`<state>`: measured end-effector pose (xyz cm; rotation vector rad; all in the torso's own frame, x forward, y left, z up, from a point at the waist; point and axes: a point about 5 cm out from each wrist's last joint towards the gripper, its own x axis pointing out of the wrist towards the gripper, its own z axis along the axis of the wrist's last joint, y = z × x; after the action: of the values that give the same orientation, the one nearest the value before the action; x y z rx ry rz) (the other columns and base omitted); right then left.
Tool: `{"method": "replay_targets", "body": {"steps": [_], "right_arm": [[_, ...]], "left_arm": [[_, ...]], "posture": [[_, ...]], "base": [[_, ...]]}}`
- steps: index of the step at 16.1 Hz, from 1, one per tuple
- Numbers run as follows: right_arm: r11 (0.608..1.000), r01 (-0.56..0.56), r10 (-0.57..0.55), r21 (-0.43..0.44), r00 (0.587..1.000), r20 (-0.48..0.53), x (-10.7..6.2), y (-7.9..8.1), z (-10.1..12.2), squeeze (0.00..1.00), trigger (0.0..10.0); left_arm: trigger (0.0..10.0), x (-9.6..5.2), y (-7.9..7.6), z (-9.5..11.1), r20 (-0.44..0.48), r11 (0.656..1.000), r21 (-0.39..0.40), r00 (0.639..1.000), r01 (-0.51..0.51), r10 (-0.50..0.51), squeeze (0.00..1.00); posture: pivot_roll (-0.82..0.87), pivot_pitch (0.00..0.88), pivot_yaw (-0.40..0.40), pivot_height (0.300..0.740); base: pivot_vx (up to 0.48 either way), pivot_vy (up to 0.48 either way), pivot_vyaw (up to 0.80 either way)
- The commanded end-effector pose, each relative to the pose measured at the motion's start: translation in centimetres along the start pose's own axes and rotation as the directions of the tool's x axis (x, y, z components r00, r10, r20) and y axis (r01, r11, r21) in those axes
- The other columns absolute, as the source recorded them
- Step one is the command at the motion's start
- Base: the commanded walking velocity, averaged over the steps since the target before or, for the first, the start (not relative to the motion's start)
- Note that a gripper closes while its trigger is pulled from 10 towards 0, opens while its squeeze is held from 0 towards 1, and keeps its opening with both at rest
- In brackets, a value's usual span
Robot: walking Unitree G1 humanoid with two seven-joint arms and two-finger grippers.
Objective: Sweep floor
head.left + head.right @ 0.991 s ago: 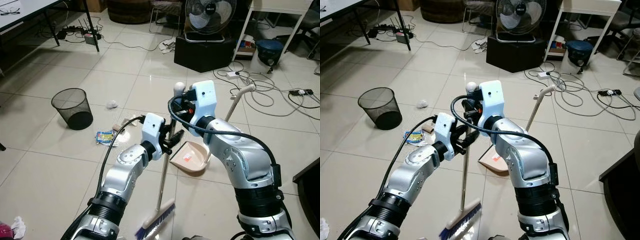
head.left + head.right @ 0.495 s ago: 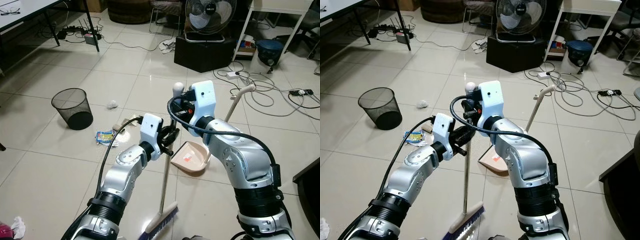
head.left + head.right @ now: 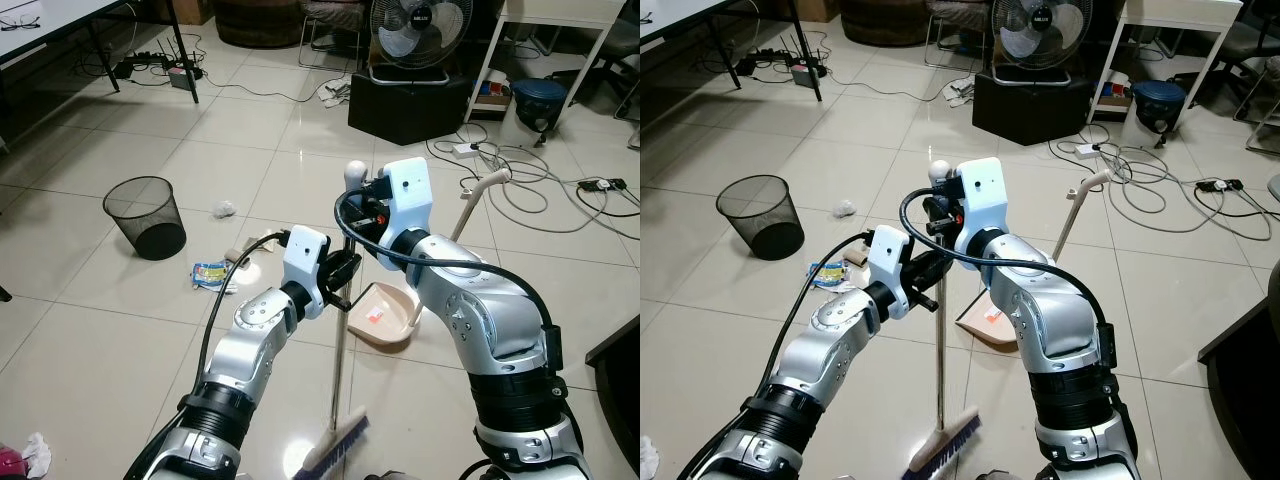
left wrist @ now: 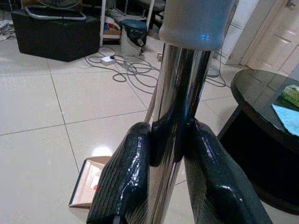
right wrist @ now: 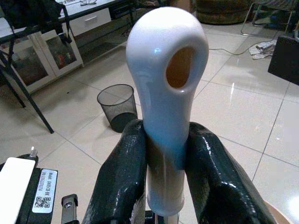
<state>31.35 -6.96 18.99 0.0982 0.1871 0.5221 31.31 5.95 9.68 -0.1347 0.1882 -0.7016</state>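
Note:
I hold a broom upright in front of me, its metal pole (image 3: pixel 339 370) running down to a purple-bristled brush head (image 3: pixel 336 456) on the tiled floor. My left gripper (image 3: pixel 343 276) is shut on the pole (image 4: pixel 180 93) partway up. My right gripper (image 3: pixel 362 205) is shut on the white handle knob (image 5: pixel 163 60) at the top. A pink dustpan (image 3: pixel 381 312) lies on the floor just beyond the broom, its long handle leaning up to the right. A blue wrapper (image 3: pixel 210 273) and a crumpled paper (image 3: pixel 224 209) lie to the left.
A black mesh waste bin (image 3: pixel 147 215) stands on the left. A fan (image 3: pixel 420 30) on a black box (image 3: pixel 408 105) and loose cables (image 3: pixel 540 190) lie ahead on the right. Table legs stand far left, a dark round table (image 4: pixel 271 116) on my right, a tissue (image 3: pixel 35 452) bottom left.
The brush head has slid to the right across the floor, and the pole now stands closer to vertical. Both grippers keep their hold; the knob barely moved.

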Motion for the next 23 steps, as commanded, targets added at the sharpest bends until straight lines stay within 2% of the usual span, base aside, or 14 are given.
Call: {"method": "replay_targets", "body": {"steps": [1, 5, 6, 7, 13, 16, 17, 18, 19, 20, 21, 23], "right_arm": [[0.999, -0.044, 0.044, -0.012, 0.998, 0.048, 0.1, 0.9, 1.5, 0.00, 10.0], [0.999, -0.053, 0.053, -0.007, 0.997, 0.051, 0.1, 0.9, 1.5, 0.00, 10.0], [0.998, -0.060, 0.060, -0.003, 0.997, 0.054, 0.1, 0.9, 1.5, 0.11, 10.0], [0.998, -0.068, 0.068, 0.002, 0.996, 0.056, 0.0, 1.0, 1.6, 1.00, 10.0], [0.996, -0.085, 0.085, 0.008, 0.994, 0.066, 0.0, 1.2, 1.7, 1.00, 10.0], [0.996, -0.085, 0.083, 0.012, 0.988, 0.129, -0.2, 1.3, 2.5, 1.00, 10.0], [0.997, -0.072, 0.067, 0.020, 0.983, 0.171, -0.3, 1.2, 3.0, 0.91, 10.0], [0.998, -0.060, 0.054, 0.026, 0.977, 0.205, -0.4, 1.0, 3.5, 0.00, 10.0], [0.996, -0.045, 0.016, 0.079, 0.942, 0.335, -1.1, 0.6, 5.3, 0.00, 10.0], [0.994, -0.042, 0.002, 0.097, 0.926, 0.379, -1.3, 0.4, 5.9, 0.00, 10.0], [0.992, -0.049, -0.014, 0.119, 0.878, 0.478, -2.2, -0.1, 7.6, 0.00, 10.0], [0.993, -0.041, -0.024, 0.111, 0.849, 0.528, -2.9, -0.5, 8.6, 0.00, 10.0]], "left_arm": [[0.0, 0.4, -0.4, 0.2, 0.005, 1.000, 0.000, 1.000, 0.022, -0.022, 0.00], [0.0, 0.4, -0.4, 0.2, 0.013, 1.000, 0.003, 1.000, 0.018, -0.018, 0.00], [0.0, 0.4, -0.4, 0.3, 0.015, 1.000, 0.003, 1.000, 0.018, -0.018, 0.00], [0.0, 0.5, -0.4, 0.3, 0.016, 1.000, 0.004, 1.000, 0.016, -0.016, 0.00], [0.0, 0.4, -0.2, 0.4, 0.024, 1.000, 0.007, 1.000, 0.006, -0.006, 0.00], [0.0, 0.4, -0.1, 0.4, 0.026, 1.000, 0.011, 1.000, 0.003, -0.004, 0.00], [0.0, 0.4, 0.0, 0.5, 0.029, 1.000, 0.011, 1.000, 0.002, -0.002, 0.00], [0.0, 0.4, 0.0, 0.5, 0.030, 1.000, 0.011, 1.000, 0.000, -0.001, 0.00], [0.0, 0.4, 0.1, 0.6, 0.033, 1.000, 0.011, 0.999, -0.003, 0.003, 0.00], [0.0, 0.4, 0.1, 0.6, 0.034, 1.000, 0.011, 0.999, -0.005, 0.004, 0.00], [0.0, 0.4, 0.3, 0.6, 0.034, 1.000, 0.013, 0.999, -0.008, 0.007, 0.00], [0.0, 0.3, 0.4, 0.6, 0.034, 1.000, 0.016, 0.999, -0.011, 0.010, 0.00]], "posture": [[-0.18, 0.000, -0.014, 0.740], [-0.18, 0.000, -0.014, 0.740], [-0.18, 0.000, -0.014, 0.740], [-0.18, 0.000, -0.014, 0.740], [-0.18, 0.000, -0.014, 0.740], [-0.18, 0.000, -0.011, 0.740], [-0.18, 0.000, -0.013, 0.740], [-0.18, 0.000, -0.013, 0.740], [-0.17, 0.000, -0.014, 0.740], [-0.17, 0.000, -0.014, 0.740], [-0.17, 0.000, -0.011, 0.740], [-0.17, 0.000, -0.007, 0.740]], "base": [[0.000, 0.000, 0.00], [0.000, 0.000, 0.00], [0.000, 0.000, 0.00], [0.000, 0.000, 0.00], [0.000, 0.000, 0.00], [0.000, 0.000, 0.00], [0.000, 0.000, 0.00], [0.000, 0.000, 0.00], [0.000, 0.000, 0.00], [0.000, 0.000, 0.00], [0.000, 0.000, 0.00], [0.000, 0.000, 0.00]]}}
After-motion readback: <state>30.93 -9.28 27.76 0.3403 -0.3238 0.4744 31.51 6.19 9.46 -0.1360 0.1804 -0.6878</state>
